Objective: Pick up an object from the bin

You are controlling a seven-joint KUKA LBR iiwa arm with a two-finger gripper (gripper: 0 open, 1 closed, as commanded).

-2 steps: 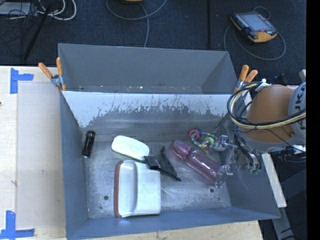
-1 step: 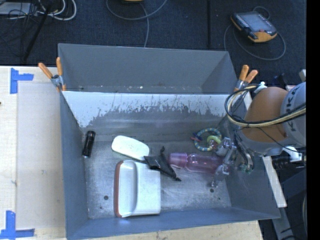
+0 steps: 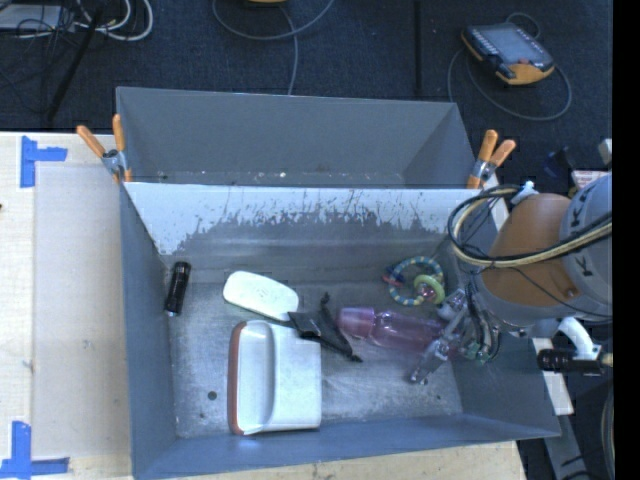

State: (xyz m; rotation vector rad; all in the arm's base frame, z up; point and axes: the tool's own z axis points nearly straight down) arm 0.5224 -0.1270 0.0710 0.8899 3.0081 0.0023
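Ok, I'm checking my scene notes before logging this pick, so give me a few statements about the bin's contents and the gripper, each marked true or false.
1. The black cylinder lies near the left wall of the bin. True.
2. The purple translucent piece lies in the left front corner. False: it lies right of centre, beside the gripper.
3. The multicoloured ring lies nearer the back wall than the purple translucent piece. True.
4. The gripper is over the white oval piece. False: it is at the right end; the white oval piece lies left of centre.
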